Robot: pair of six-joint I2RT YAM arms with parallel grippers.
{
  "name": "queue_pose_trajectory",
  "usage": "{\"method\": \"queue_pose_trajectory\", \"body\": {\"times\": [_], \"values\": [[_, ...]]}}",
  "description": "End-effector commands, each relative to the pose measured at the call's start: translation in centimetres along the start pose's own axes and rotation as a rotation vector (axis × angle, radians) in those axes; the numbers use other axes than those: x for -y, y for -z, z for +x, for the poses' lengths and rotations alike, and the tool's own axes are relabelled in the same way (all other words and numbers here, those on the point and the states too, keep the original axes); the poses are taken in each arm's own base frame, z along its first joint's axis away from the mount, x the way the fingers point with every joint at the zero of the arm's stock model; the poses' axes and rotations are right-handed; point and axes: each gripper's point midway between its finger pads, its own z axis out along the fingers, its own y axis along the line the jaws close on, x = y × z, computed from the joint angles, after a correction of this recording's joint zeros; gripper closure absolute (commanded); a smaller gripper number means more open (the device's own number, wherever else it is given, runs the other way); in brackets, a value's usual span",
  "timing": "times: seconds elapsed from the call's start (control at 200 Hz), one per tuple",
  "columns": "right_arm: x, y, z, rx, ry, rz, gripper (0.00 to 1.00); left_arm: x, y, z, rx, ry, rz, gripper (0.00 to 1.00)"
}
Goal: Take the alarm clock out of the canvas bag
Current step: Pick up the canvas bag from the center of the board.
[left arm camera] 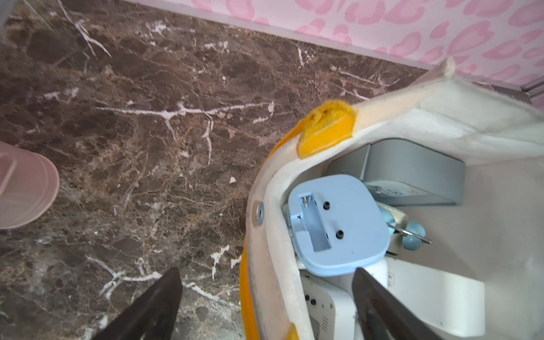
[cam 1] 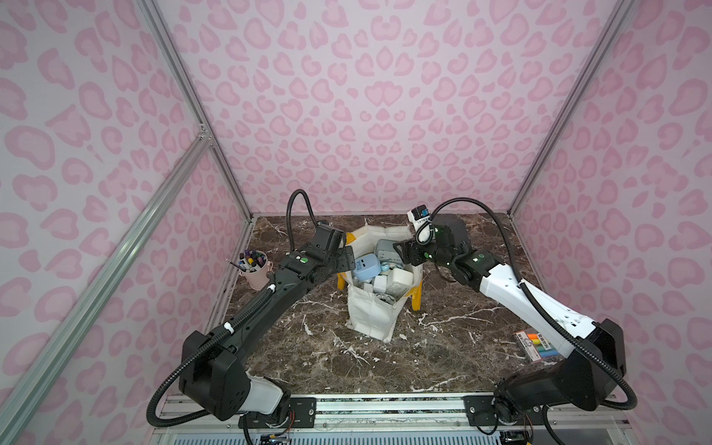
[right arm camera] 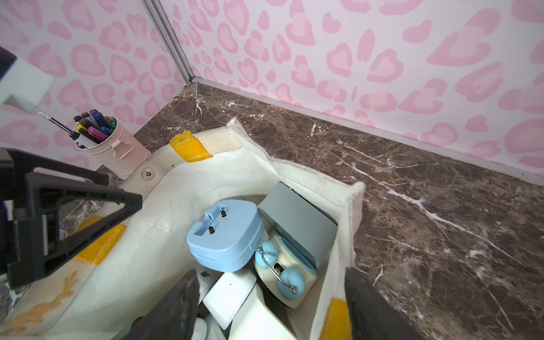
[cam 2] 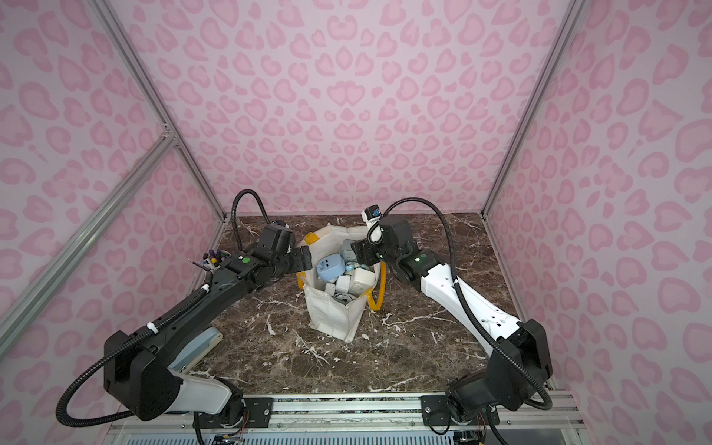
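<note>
The off-white canvas bag (cam 1: 370,312) (cam 2: 334,314) stands open at the table's middle, yellow handles hanging at its sides. Several alarm clocks fill it: a light blue alarm clock (left arm camera: 335,226) (right arm camera: 226,235) lies back-up on top, next to a cream twin-bell clock (right arm camera: 282,270), a grey one (right arm camera: 297,217) and white ones (right arm camera: 229,294). My left gripper (left arm camera: 269,297) (cam 1: 348,262) is open and straddles the bag's left rim, one finger inside and one outside. My right gripper (right arm camera: 273,306) (cam 1: 402,252) is open across the right wall in the same way. Neither holds anything.
A pink pen bucket (cam 1: 255,271) (right arm camera: 117,147) full of markers stands left of the bag near the wall. A pack of coloured markers (cam 1: 537,345) lies at the right edge beside my right arm. Pink patterned walls close in three sides of the marble table (cam 1: 327,358).
</note>
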Motion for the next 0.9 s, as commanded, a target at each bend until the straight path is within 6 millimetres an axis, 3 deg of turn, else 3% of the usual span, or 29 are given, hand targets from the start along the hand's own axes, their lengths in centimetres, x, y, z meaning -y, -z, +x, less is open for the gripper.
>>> {"method": "queue_pose_trajectory", "body": {"times": [0.0,0.245,0.345,0.445,0.485,0.505,0.66,0.895], "values": [[-0.3,-0.3,-0.1,0.001,0.022,-0.001,0.23,-0.5,-0.1,1.9,-0.079,0.043,-0.012,0.11],[-1.8,-1.3,0.4,-0.034,0.051,-0.035,0.23,1.6,-1.5,2.2,-0.129,0.042,0.068,0.37],[-2.1,-1.7,1.0,-0.055,0.045,-0.042,0.23,1.9,-2.1,1.7,-0.127,0.040,0.060,0.61],[-2.2,-2.1,1.5,-0.068,0.028,-0.053,0.23,2.4,-2.4,0.5,-0.104,0.036,0.064,0.96],[-2.2,-2.2,1.5,-0.068,0.019,-0.054,0.23,2.3,-2.8,0.6,-0.104,0.033,0.056,0.96],[-2.2,-2.3,1.6,-0.070,0.015,-0.055,0.23,2.9,-2.4,-0.6,-0.078,0.037,0.072,0.96],[-2.5,-3.0,1.7,-0.064,-0.024,-0.076,0.22,4.2,-2.8,-3.5,-0.004,0.061,0.095,0.96],[-2.2,-4.3,3.6,-0.126,-0.086,-0.071,0.20,6.5,-3.0,-8.6,0.146,0.045,0.140,0.96]]}}
